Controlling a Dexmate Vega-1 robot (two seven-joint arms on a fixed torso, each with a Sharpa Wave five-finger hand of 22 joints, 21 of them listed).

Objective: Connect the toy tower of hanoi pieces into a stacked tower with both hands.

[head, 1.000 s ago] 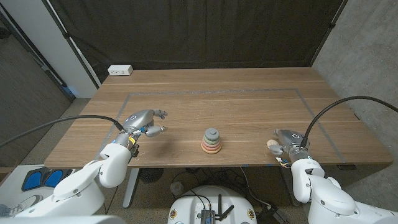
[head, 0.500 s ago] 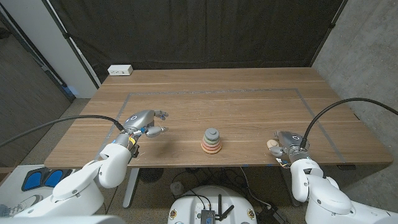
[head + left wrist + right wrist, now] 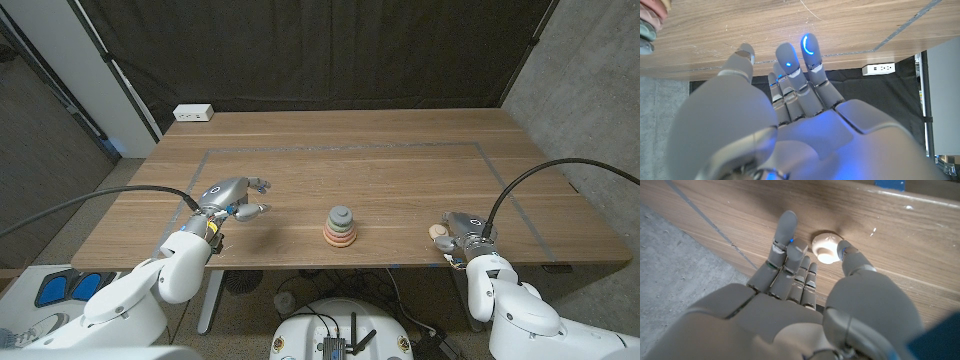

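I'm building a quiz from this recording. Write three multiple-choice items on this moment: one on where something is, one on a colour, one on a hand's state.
1. Where does the stacked ring tower stand?
A. Between the two hands, near the table's front edge
B. At the far edge beside the white power strip
C. In the left hand

2. What colour is the small knob-shaped piece by the right hand?
A. Dark blue
B. Cream white
C. Bright red

3. What is the left hand doing?
A. Gripping the tower
B. Pressing the white power strip
C. Holding nothing, fingers apart

Key: 1 A, the tower stands on the table between the left hand and the right hand. 2 B, the piece is cream white in the right wrist view. 3 C, the left hand's fingers are spread over bare wood.
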